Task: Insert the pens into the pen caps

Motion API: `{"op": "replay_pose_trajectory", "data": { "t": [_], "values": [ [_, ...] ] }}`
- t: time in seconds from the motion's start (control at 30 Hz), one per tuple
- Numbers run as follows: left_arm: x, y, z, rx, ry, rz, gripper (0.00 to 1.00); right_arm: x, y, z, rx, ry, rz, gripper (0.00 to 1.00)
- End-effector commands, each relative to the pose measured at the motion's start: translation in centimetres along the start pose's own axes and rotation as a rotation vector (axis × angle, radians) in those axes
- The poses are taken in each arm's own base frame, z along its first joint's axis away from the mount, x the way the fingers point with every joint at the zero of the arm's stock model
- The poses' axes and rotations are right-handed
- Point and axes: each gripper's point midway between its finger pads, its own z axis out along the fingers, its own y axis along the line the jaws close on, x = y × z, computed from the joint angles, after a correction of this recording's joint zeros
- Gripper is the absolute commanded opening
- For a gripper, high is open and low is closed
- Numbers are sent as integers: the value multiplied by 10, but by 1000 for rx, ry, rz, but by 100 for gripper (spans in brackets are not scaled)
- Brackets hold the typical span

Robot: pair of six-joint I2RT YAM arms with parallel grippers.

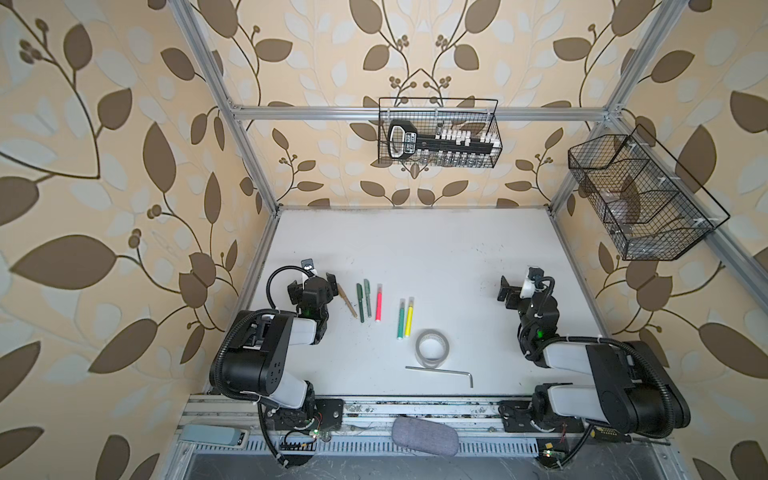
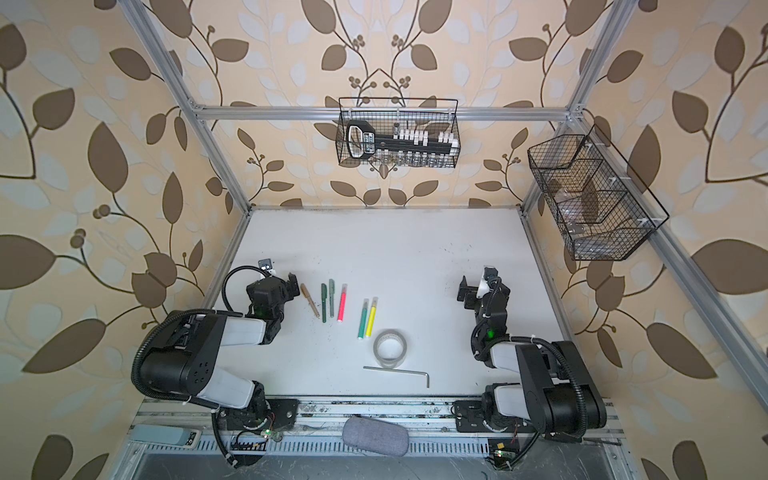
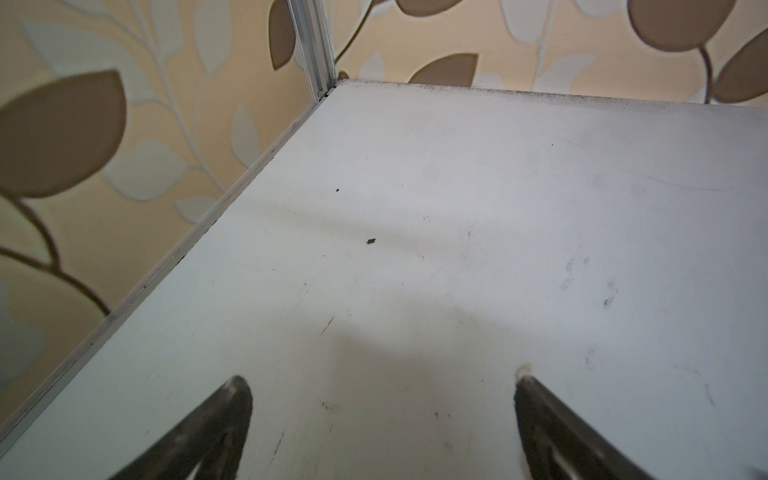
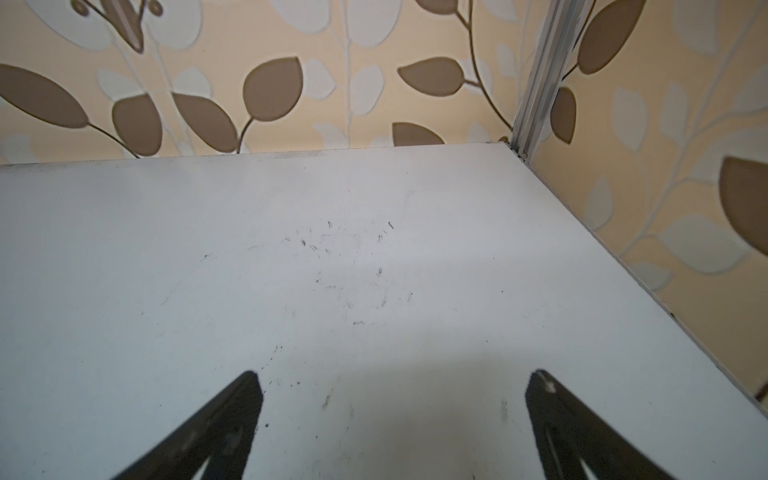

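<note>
Lettering on the label of the black tool (image 1: 409, 143) in the back wire basket (image 1: 436, 100) is too small for me to read, and I can make out no other writing. Both arms sit folded low at the near edge of the white table (image 1: 415, 245), elbows out, wrists angled forward and down. The left gripper (image 3: 380, 386) hangs released, jaws spread wide over bare tabletop and clasping nothing. The right gripper (image 4: 395, 378) is spread just as wide, carries nothing, and is well apart from the pens.

In both top views the pens lie in a loose row beside the left gripper, toward the middle of the table. The tan pen (image 1: 347, 301) is slanted and nearest it. Then come the dark green pen (image 1: 360, 303), grey-green pen (image 1: 368, 298) and pink marker (image 1: 378, 307), side by side. A little nearer me, the green marker (image 1: 401, 322) and yellow marker (image 1: 409, 320) lie close together. Each seems to carry its cap on the far end. The clear cap (image 1: 379, 287) on the pink marker is the plainest, though I cannot tell how fully any is seated.

The tape roll (image 1: 432, 348) lies by the markers' near ends, with the hex key (image 1: 440, 370) against its near edge
</note>
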Motion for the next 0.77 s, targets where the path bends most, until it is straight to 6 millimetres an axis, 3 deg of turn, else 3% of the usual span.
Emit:
{"op": "replay_pose_trajectory", "data": {
  "t": [0.0,0.73],
  "values": [
    [-7,8,2,-40,-22,-23,99,-7,0,1,-4,-27,-17,100],
    [-7,8,1,-39,-22,-23,99,-9,0,0,-8,-34,-14,100]
  ]
}}
